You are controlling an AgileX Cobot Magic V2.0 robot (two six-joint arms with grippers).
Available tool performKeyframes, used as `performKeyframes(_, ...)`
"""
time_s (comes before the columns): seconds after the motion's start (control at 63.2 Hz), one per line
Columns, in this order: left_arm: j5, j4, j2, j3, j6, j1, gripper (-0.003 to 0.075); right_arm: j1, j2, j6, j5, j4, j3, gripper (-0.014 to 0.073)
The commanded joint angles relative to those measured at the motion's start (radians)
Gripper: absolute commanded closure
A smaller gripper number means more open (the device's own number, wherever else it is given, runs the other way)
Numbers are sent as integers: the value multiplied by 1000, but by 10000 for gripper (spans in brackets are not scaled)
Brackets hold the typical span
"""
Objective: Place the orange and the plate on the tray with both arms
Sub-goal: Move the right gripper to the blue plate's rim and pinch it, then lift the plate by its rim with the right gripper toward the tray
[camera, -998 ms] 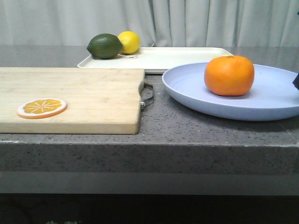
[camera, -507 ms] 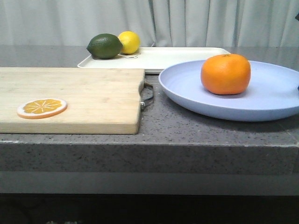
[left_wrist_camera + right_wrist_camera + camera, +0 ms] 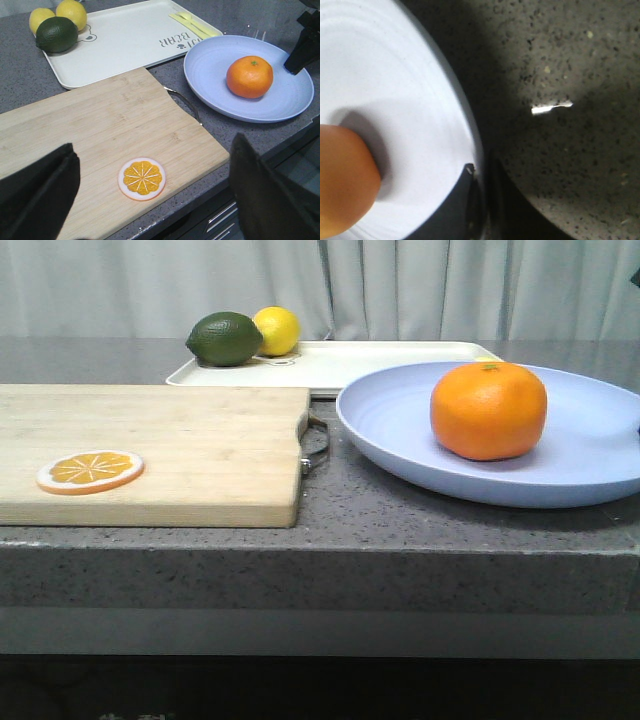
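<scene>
Front view: the orange [image 3: 489, 410] sits on the plate [image 3: 400, 435], a little toward the side nearer the cutting board [image 3: 150, 450]. The plate lies on the grey table [image 3: 330, 500] just beside the board's metal handle [image 3: 315, 440], and its far rim overlaps the near edge of the tray [image 3: 370, 362] in this view; whether they touch I cannot tell. The tray lies behind the plate and the board. On the tray's corner farthest from the plate rest a dark green avocado [image 3: 224, 338] and a yellow lemon [image 3: 276, 330], touching each other. An orange slice [image 3: 90, 471] lies flat on the board, well apart from the plate.

Left wrist view: the left hand [image 3: 150, 200] hangs over the board with its two dark fingers [image 3: 37, 195] spread wide and nothing between them; the slice lies on the board between them. The plate rests beside the board with the orange on it, and the tray lies beyond both. The dark right hand [image 3: 302, 47] reaches the plate's rim on the side away from the board.

Right wrist view: a dark finger [image 3: 457, 207] lies on the upper face of the plate at its rim, the table dark beside it. A second finger does not show clearly, but the right hand is closed on the plate's rim. The orange sits near on the plate.
</scene>
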Motion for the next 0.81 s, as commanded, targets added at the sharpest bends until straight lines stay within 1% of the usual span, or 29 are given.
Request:
performKeyframes(0.0, -76, -4, 1, -27, -9, 3, 130, -8, -35, 0, 9, 103, -31, 664)
performKeyframes(0.127, -76, -4, 1, -27, -9, 3, 130, -8, -36, 3, 33, 170, -56, 664)
performKeyframes(0.269, -76, -4, 1, -27, -9, 3, 130, 21, -36, 131, 32, 166, -139, 664)
performKeyframes(0.427, -76, -4, 1, -27, -9, 3, 130, 83, -14, 264, -3, 119, -276, 664)
performKeyframes(0.57, -76, -4, 1, -27, -9, 3, 130, 137, 76, 420, 19, 34, -436, 664)
performKeyframes(0.792, -76, -4, 1, -27, -9, 3, 130, 197, 253, 543, 44, -24, -682, 664)
